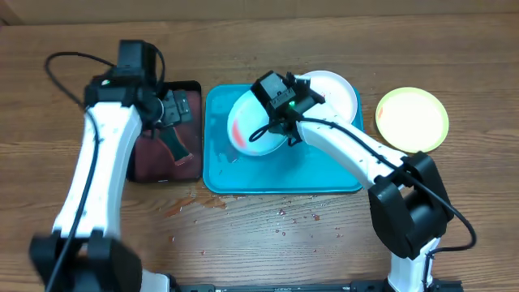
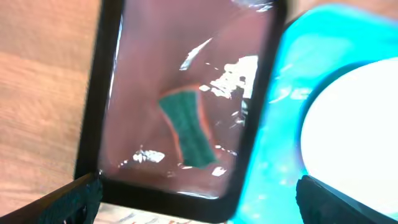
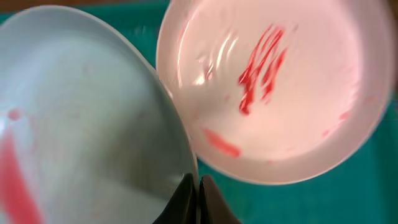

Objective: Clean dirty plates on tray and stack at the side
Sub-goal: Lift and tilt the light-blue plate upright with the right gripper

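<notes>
Your right tool [image 3: 198, 190] clenched on mint plate [image 3: 93, 112] rim, plate tilted over tray [image 1: 324, 174], bench centre. Your left tool [image 2: 198, 198] released above green pad [image 2: 186, 127], probably sponge. Grab it, wipe red smear [image 3: 18, 186]; hold rim steady.

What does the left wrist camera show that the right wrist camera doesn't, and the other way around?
Left wrist only: a small black-rimmed dark-red tray holding a green scrub sponge, on the wooden table. Right wrist only: the red-smeared white round plastic plate, and the right gripper shut on the rim of the pale mint round plastic plate. Both: the large turquoise-blue rectangular plastic tray; the left wrist's pale plate edge is probably the mint one.
</notes>
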Available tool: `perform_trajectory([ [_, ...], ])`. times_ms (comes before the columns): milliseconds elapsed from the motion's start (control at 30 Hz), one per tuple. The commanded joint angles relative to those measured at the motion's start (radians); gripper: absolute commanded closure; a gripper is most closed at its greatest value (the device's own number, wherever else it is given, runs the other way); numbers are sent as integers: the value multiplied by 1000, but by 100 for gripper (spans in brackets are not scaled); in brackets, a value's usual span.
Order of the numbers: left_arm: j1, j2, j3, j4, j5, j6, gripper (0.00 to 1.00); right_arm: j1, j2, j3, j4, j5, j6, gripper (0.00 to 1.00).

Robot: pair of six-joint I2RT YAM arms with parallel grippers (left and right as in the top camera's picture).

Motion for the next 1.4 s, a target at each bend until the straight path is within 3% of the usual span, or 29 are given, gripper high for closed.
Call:
perform_trajectory([
  [0,-1,-106,26,4,53,24,0,-4,-79,62,-10,190,-72,96],
  [200,-1,-218,26,5,69,24,0,25,-130,72,-3,386,-146,96],
  [500,-1,-250,26,5,83,24,0,166,-137,72,116,717,-388,96],
  [933,1,-257,26,95,131,106,0,224,-137,72,253,911,-557,96],
  [1167,2,-276,26,133,130,122,0,224,-137,72,379,985,-558,96],
  [1367,2,-277,26,135,130,122,0,224,-137,72,530,977,-741,96],
])
